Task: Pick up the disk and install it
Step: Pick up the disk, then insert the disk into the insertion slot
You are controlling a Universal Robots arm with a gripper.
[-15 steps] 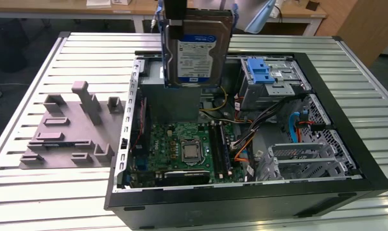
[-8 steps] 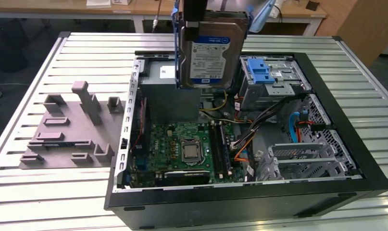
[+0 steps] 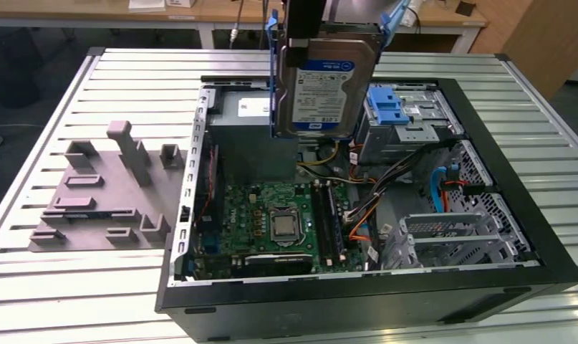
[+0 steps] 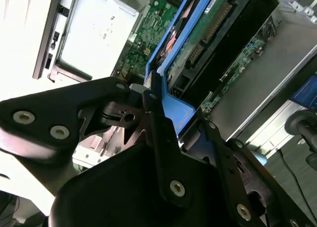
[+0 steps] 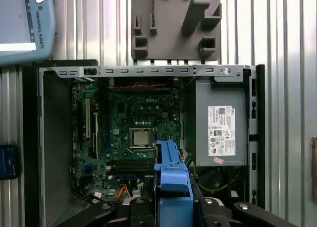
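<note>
Gripper [image 3: 305,20] jaws are closed narrow on the disk [image 3: 316,89], which hangs upright on edge in the air above the open computer case [image 3: 518,240]. In the exterior view the disk's white and dark-blue label faces the camera, and its lower edge sits in front of the gap between the grey box [image 3: 246,132] and the metal cage [image 3: 408,115] with the blue latch. Whether it touches either one cannot be told.

In the second wrist view the dark fingers [image 4: 152,119] pinch the edge of the blue frame [image 4: 176,110] that runs along the disk, whose green underside shows. In the first wrist view the blue frame [image 5: 171,170] rises from the gripper [image 5: 172,207] over the green circuit board [image 5: 133,113], just beside the grey box [image 5: 218,130]. The processor [image 3: 285,227] lies bare in the middle of the board. A grey block [image 3: 102,193] with raised posts rests on the slatted table [image 3: 69,290], on the exterior view's left of the case.
</note>
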